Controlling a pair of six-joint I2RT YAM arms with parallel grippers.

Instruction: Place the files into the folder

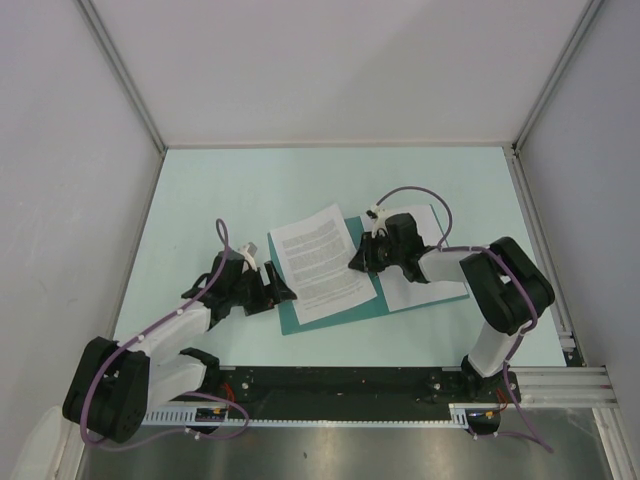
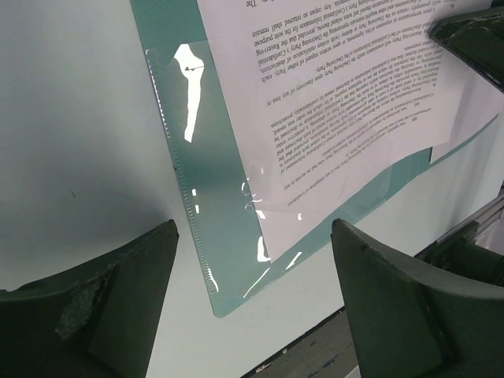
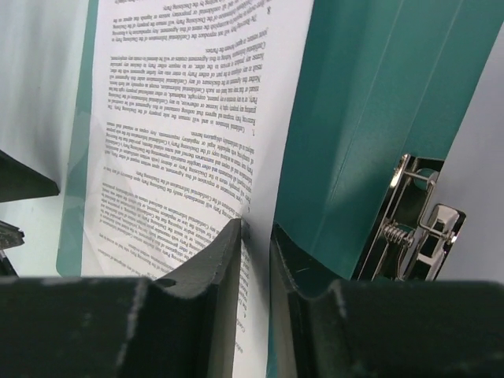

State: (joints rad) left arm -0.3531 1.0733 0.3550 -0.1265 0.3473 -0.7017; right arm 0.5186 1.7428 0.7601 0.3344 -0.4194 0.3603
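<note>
Right gripper pinched shut on the right edge of the printed sheet, which lies skewed across the open folder; I'd drag it low and slow, squaring it to the nearly blank sheet on the right half, no creasing. Left gripper spread wide, hovering over the folder's near-left corner; both arms reach forward, wrists tipped down.

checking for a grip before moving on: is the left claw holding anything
No, the left claw is wide open, with only the folder corner showing beneath the gap.
</note>
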